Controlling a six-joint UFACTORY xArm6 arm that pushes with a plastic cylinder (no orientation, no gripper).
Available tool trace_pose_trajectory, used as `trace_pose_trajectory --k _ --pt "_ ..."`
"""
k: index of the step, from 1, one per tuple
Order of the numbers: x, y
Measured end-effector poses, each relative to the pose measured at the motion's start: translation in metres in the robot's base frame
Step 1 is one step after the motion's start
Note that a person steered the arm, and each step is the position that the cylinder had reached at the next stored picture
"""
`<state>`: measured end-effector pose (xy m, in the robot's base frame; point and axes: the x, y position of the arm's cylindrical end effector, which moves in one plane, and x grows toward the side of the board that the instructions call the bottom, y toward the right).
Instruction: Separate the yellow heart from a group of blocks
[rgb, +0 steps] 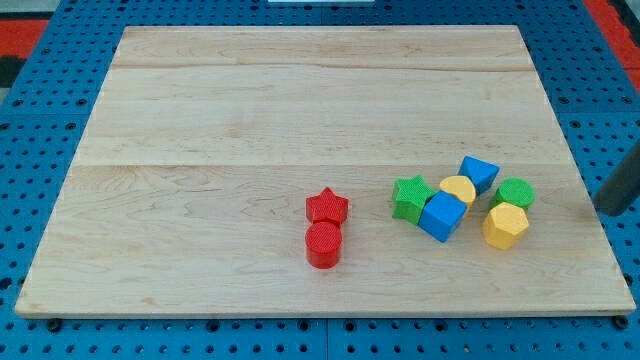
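Note:
The yellow heart (459, 188) lies in a tight group at the view's lower right. It touches a blue cube (442, 216) below it, a green star (411, 197) to its left and a second blue block (479, 173) at its upper right. A green cylinder (515, 193) and a yellow hexagon (504, 226) sit just right of it. My rod enters at the view's right edge, and my tip (604, 209) is right of the group, about 90 px from the green cylinder, touching no block.
A red star (327, 207) and a red cylinder (323, 244) stand together left of the group. The wooden board (300, 110) lies on a blue perforated table; its right edge runs close to my tip.

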<state>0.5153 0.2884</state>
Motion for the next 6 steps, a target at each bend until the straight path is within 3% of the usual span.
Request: trace_pose_trajectory --k 1,3,5,6 --pt "0.0 -0.074" --pt "-0.044 -0.194" --pt "-0.046 -0.212" --pt "-0.07 -0.227"
